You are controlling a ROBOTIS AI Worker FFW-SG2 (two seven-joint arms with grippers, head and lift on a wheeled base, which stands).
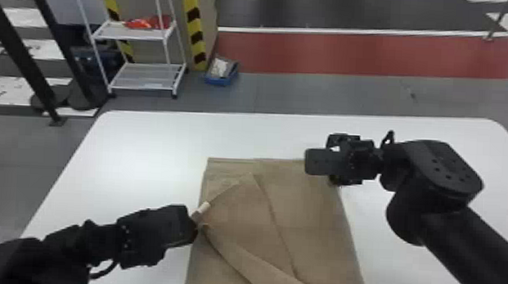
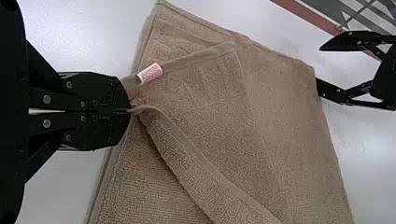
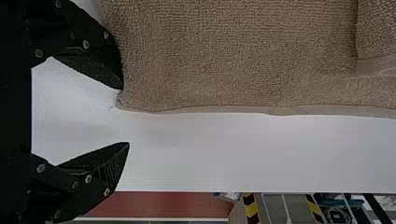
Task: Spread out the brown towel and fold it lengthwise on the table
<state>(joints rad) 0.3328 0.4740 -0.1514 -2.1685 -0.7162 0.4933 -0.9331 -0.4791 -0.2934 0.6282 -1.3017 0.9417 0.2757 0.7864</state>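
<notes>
Brown towel (image 1: 315, 220) is rumpled on worktop (image 1: 150, 147) | edge is pinched by left gripper (image 1: 196, 227) fingers | right gripper (image 1: 331, 161) fingers are spread at far corner

The head view looks forward and down; both wrist views, from nearer, share its brown towel (image 1: 315, 220).

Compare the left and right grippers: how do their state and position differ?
The left gripper is shut on the brown towel; the right gripper is open, holding nothing.
The left gripper is at the towel's left side; the right gripper is by its far right corner.
Both are black.
</notes>
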